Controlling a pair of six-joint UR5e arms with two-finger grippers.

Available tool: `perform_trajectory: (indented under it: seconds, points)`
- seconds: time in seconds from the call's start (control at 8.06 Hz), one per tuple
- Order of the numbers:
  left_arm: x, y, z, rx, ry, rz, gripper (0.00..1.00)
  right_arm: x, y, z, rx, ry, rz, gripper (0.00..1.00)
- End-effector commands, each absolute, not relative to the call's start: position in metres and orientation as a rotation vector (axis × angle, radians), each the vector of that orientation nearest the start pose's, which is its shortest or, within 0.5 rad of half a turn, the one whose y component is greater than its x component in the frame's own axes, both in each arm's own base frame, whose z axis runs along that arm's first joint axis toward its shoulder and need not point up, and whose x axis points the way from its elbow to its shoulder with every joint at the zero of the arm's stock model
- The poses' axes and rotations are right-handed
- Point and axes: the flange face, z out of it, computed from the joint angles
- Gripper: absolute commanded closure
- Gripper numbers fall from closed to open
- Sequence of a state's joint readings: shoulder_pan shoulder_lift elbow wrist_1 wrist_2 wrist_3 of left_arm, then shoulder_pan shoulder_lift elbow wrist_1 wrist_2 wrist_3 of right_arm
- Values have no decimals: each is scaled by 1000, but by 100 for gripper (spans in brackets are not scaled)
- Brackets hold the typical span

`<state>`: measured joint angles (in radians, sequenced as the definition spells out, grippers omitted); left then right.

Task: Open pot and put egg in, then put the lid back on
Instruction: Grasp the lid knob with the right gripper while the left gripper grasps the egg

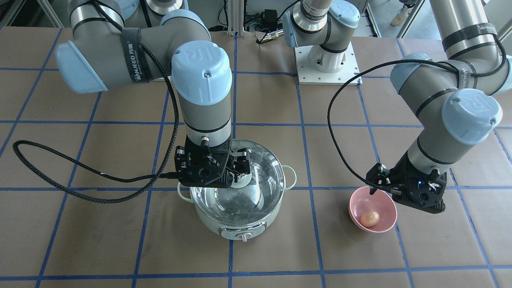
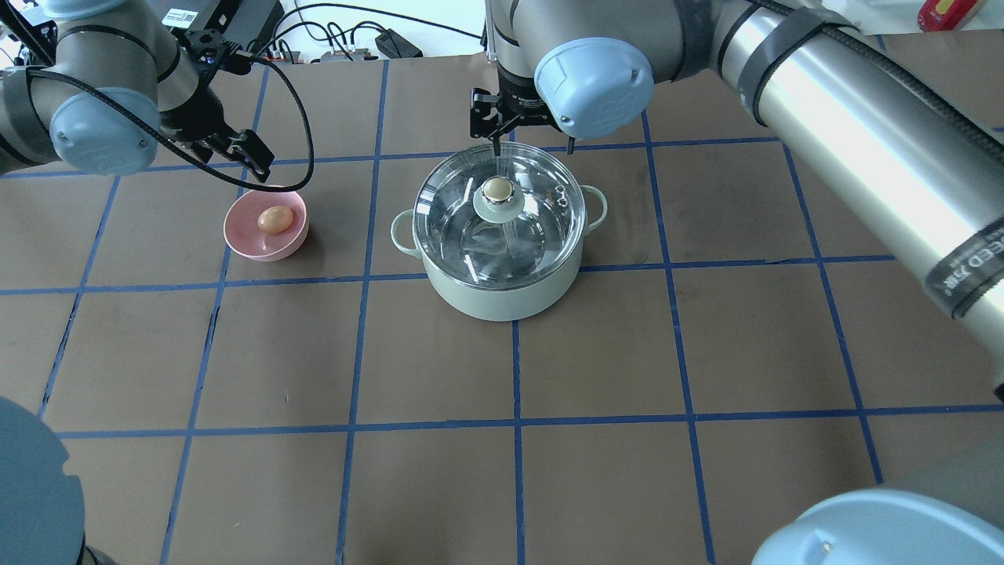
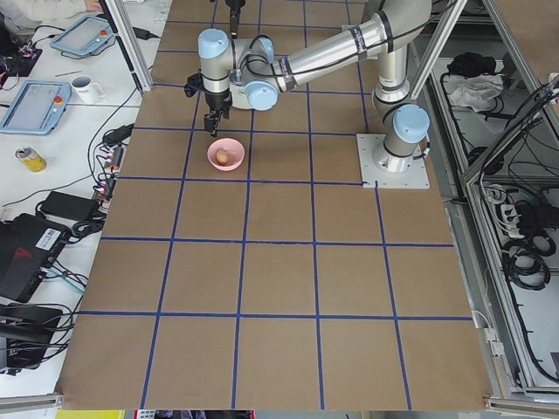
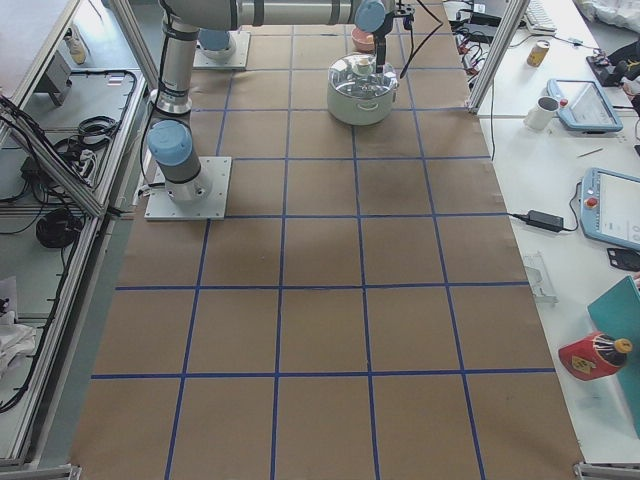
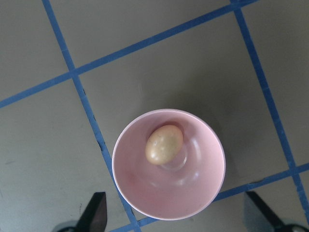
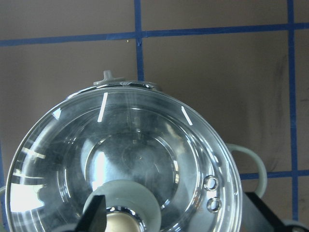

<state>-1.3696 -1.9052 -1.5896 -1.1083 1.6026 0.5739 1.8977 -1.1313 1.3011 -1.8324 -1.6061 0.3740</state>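
The mint-green pot (image 2: 502, 297) stands mid-table with the glass lid (image 2: 510, 235) on it. The lid's beige knob (image 2: 497, 188) faces up. My right gripper (image 6: 178, 217) is open and hovers over the lid, one fingertip above the knob; it also shows in the overhead view (image 2: 532, 143). The egg (image 5: 164, 144) lies in a pink bowl (image 5: 188, 198) to the pot's left in the overhead view. My left gripper (image 5: 178, 217) is open and empty, well above the bowl.
The right arm's white base plate (image 1: 327, 60) is at the robot side of the table. A black cable (image 1: 80, 176) loops over the table beside the pot. Blue tape lines grid the brown tabletop (image 2: 627, 353).
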Motion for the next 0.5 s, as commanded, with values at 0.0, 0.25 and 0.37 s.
perform_trajectory:
  seconds: [0.0,0.25,0.37]
  points:
    - [-10,-640,336,667,2974,-214,0,373,-590,376,97,3103,-111,0]
    - [-8,-645,316,839,2938,-163,0,385,-583,368,69,3109,-91,0]
    - [-7,-645,301,866,2944,-125,0,385,-582,362,67,3114,-74,0]
